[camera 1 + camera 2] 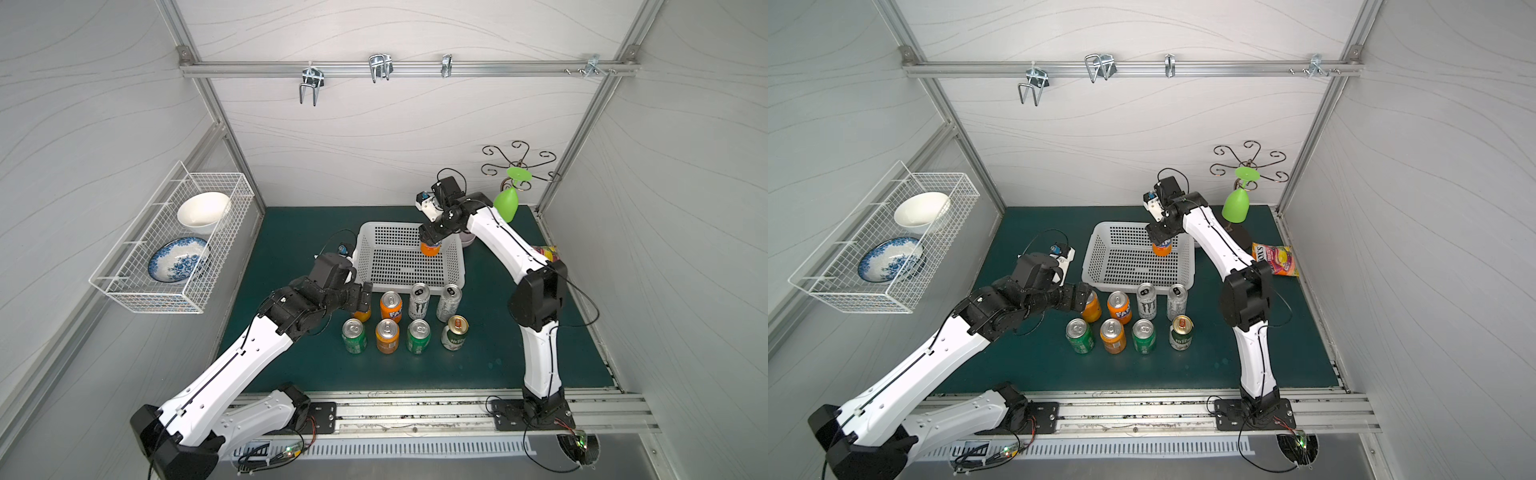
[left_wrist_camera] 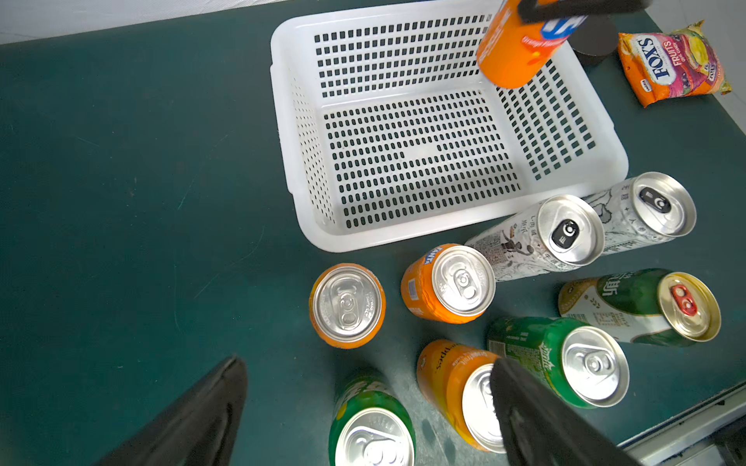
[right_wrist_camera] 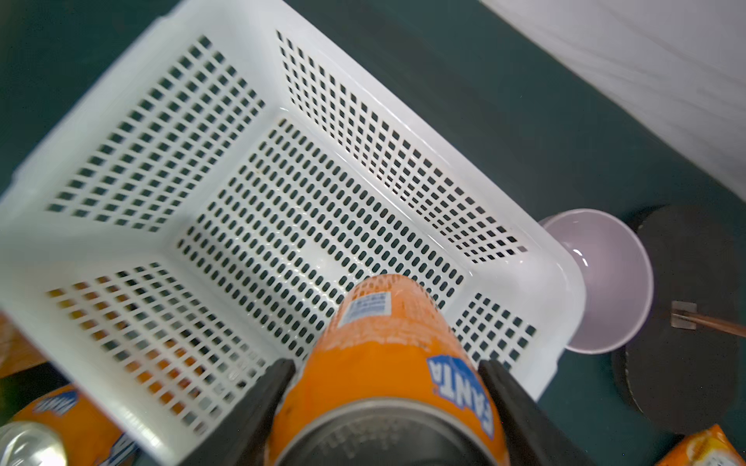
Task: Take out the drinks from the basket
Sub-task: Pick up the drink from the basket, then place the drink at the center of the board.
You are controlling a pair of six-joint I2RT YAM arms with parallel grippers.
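The white basket (image 1: 363, 257) (image 1: 1096, 257) (image 2: 403, 238) (image 3: 93, 101) stands at the middle back of the green mat. My right gripper (image 1: 430, 239) (image 1: 1160, 239) (image 3: 385, 363) is shut on an orange Fanta can (image 1: 430, 248) (image 1: 1162, 248) (image 2: 512, 52) (image 3: 379, 314), held upright above the basket's right side. No other can shows inside the basket. Several drinks stand in two rows in front of it, among them a Monster can (image 1: 419, 300) and a gold-topped can (image 1: 455, 332). My left gripper (image 1: 363, 301) (image 1: 1084, 297) (image 2: 369, 361) hovers open over the rows' left end, above an orange can (image 2: 347, 304).
A Fox's candy bag (image 1: 1277, 259) (image 2: 674, 60) lies at the right of the mat. A green cup (image 1: 505, 203) hangs on a metal stand to the right of the basket, beside a pale bowl (image 3: 605, 278). A wire rack (image 1: 166, 245) with bowls hangs on the left wall.
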